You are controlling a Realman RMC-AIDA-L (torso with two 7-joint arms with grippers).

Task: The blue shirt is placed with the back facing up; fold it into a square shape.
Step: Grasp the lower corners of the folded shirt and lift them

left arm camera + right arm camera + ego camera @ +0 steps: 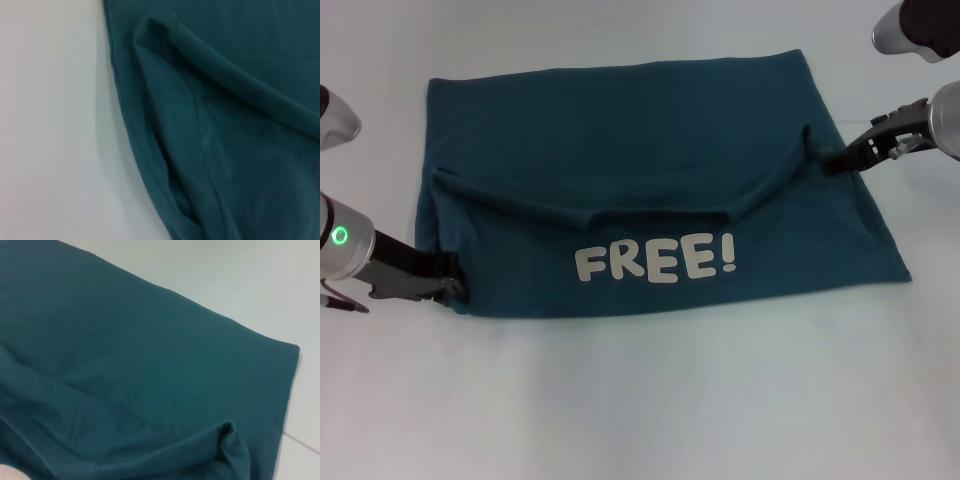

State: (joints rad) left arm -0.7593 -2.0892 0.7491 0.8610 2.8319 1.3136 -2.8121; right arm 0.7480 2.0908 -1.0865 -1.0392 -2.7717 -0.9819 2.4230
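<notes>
The blue shirt lies flat mid-table, near part folded back so the white "FREE!" lettering shows. Left gripper sits at the near-left corner, right gripper at the right edge where cloth puckers up, prob. so both ends of the flap travel together w/o skewing. Can't tell jaw state on either side. Count: 1 shirt, 2 grippers, 1 line of lettering.
</notes>
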